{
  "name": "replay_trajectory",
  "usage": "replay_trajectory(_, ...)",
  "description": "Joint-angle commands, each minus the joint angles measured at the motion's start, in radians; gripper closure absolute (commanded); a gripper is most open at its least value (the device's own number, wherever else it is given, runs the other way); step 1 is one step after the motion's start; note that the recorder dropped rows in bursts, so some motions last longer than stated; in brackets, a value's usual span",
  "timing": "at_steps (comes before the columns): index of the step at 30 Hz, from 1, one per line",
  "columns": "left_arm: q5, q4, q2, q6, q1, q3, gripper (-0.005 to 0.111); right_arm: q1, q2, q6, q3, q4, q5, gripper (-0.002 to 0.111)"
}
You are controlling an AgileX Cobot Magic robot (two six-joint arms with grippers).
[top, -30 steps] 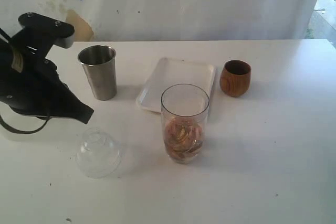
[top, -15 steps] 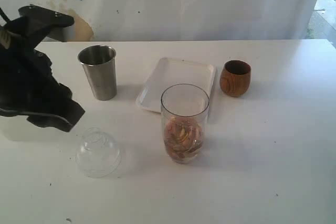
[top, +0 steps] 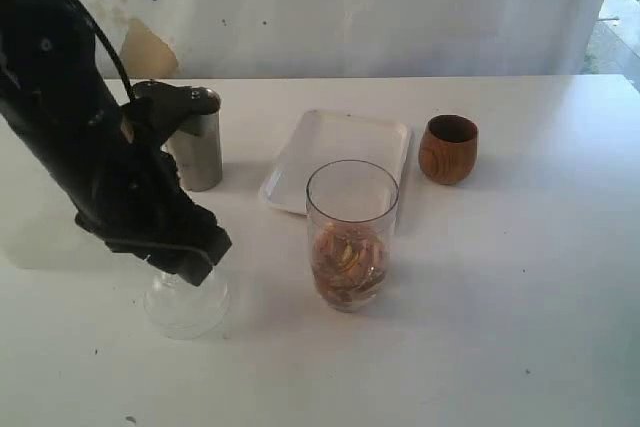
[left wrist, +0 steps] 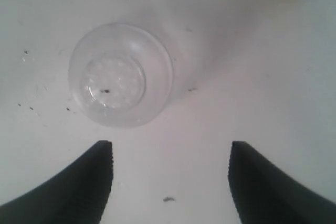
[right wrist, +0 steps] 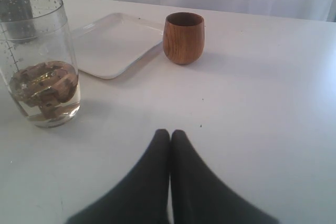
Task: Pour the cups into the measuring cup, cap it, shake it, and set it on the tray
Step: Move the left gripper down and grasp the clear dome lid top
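Tabletop (top: 520,277): white.
Left fingers (left wrist: 79,187): we see them wide near lid (left wrist: 121,74), left of measuring cup (top: 350,232).
Right fingers (right wrist: 152,182): closed, empty.

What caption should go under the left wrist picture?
Open left gripper hovers over a clear plastic dome lid on the white table.

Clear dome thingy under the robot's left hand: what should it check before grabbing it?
1. Left hand open: ok.
2. Clear dome centred between its fingers: not ok, it sits toward one finger.
3. Measuring cup upright, uncapped, apart from that hand: ok.
4. Right hand shut, away from the dome: ok.
5. Steel tumbler and wooden cup emptied: cannot tell.
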Motion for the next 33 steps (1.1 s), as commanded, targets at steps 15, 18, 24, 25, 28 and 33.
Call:
replay_trajectory(15,-0.117,-0.025,0.116,-0.046,0.098,-0.004,0.046,-0.003,-0.004,0.000,0.005,-0.003,0.000,0.108)
replay_trajectory(18,-0.119,-0.067,0.135,-0.002,0.098,-0.004,0.046,-0.003,-0.004,0.000,0.005,-0.003,0.000,0.108)
replay_trajectory(24,-0.154,-0.053,0.159,0.006,0.098,-0.004,0.046,-0.003,-0.004,0.000,0.005,-0.003,0.000,0.108)
replay_trajectory(25,-0.162,-0.053,0.161,0.006,0.098,-0.004,0.046,-0.003,-0.004,0.000,0.005,-0.003,0.000,0.108)
replay_trajectory(28,-0.172,-0.055,0.177,0.006,0.098,-0.004,0.046,-0.003,-0.004,0.000,0.005,-0.003,0.000,0.108)
replay_trajectory(33,-0.149,-0.029,0.207,0.006,0.098,-0.004,0.046,-0.003,-0.004,0.000,0.005,-0.003,0.000,0.108)
